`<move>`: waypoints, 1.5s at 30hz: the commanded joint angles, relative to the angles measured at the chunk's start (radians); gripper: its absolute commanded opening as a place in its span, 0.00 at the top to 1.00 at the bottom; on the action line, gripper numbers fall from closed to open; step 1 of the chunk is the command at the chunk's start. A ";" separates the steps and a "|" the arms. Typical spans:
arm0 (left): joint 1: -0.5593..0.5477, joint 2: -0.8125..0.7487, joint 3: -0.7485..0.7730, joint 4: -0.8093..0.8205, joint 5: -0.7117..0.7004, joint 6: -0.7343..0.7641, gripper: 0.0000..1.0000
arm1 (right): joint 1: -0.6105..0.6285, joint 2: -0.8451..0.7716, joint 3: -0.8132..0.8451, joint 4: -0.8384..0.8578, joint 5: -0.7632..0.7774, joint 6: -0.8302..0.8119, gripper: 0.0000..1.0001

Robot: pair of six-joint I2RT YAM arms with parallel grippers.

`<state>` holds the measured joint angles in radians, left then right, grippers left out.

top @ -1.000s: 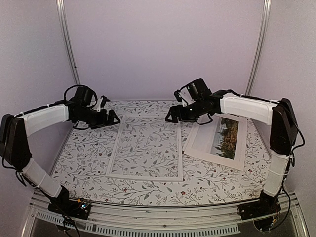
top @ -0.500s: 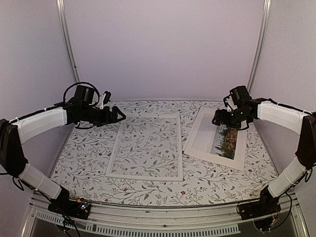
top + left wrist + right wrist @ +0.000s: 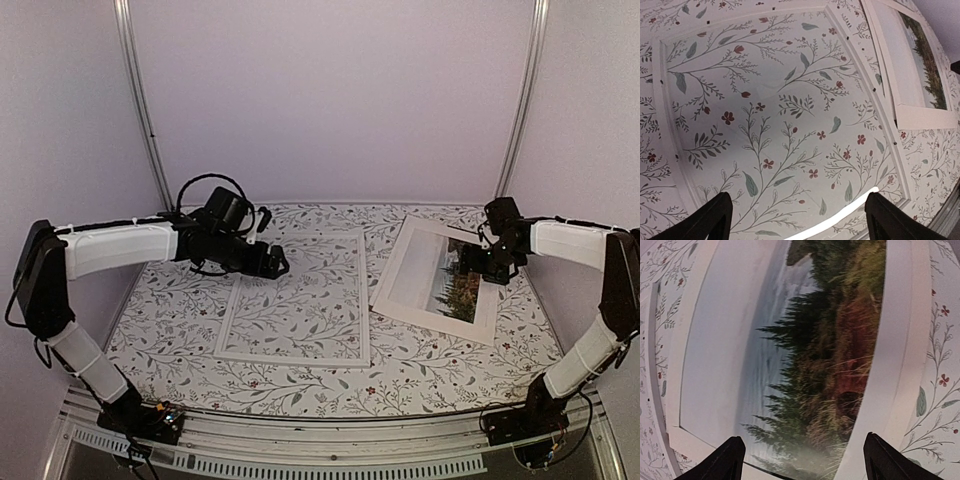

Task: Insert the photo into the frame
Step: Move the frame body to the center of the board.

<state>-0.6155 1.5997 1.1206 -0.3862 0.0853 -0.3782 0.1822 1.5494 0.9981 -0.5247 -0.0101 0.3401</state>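
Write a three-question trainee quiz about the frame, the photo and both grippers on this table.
1. True or false: the white-bordered landscape photo already lies inside the thin white rectangular frame.
2. The left gripper hangs above the frame. What does the right gripper hang above? A: the frame; B: the photo; C: bare tablecloth.
3. Fill in: both grippers' jaws stand ____.
Key: 1 false, it lies to the frame's right; 2 B; 3 open.
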 commanded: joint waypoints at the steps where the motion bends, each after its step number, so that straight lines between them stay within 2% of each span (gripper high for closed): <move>1: -0.086 0.038 0.023 0.027 -0.047 -0.009 0.05 | -0.129 -0.017 -0.060 0.021 0.035 0.007 0.15; 9: -0.161 0.099 0.058 0.021 -0.072 -0.006 0.06 | -0.278 0.056 -0.107 0.102 0.021 -0.020 0.21; 14: -0.182 0.128 0.079 0.017 -0.064 -0.001 0.07 | -0.285 0.108 -0.115 0.140 -0.041 -0.029 0.29; 19: -0.204 0.169 0.113 0.016 -0.059 0.002 0.07 | -0.285 0.118 -0.147 0.179 -0.087 -0.024 0.32; 26: -0.277 0.250 0.200 0.020 -0.082 0.011 0.07 | -0.280 0.125 -0.189 0.193 -0.063 -0.023 0.45; 30: -0.354 0.333 0.286 -0.014 -0.176 0.001 0.07 | -0.279 0.113 -0.203 0.192 -0.037 -0.023 0.55; 34: -0.419 0.445 0.399 -0.067 -0.259 -0.025 0.06 | -0.277 0.101 -0.216 0.192 -0.036 -0.021 0.60; 40: -0.494 0.636 0.605 -0.191 -0.410 -0.048 0.05 | -0.277 0.074 -0.223 0.183 -0.038 -0.025 0.64; 45: -0.515 0.706 0.669 -0.251 -0.471 -0.042 0.05 | -0.277 0.066 -0.226 0.185 -0.060 -0.029 0.64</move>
<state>-1.1168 2.2745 1.7405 -0.5461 -0.2878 -0.4137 -0.0986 1.6260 0.7979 -0.2909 -0.0444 0.3157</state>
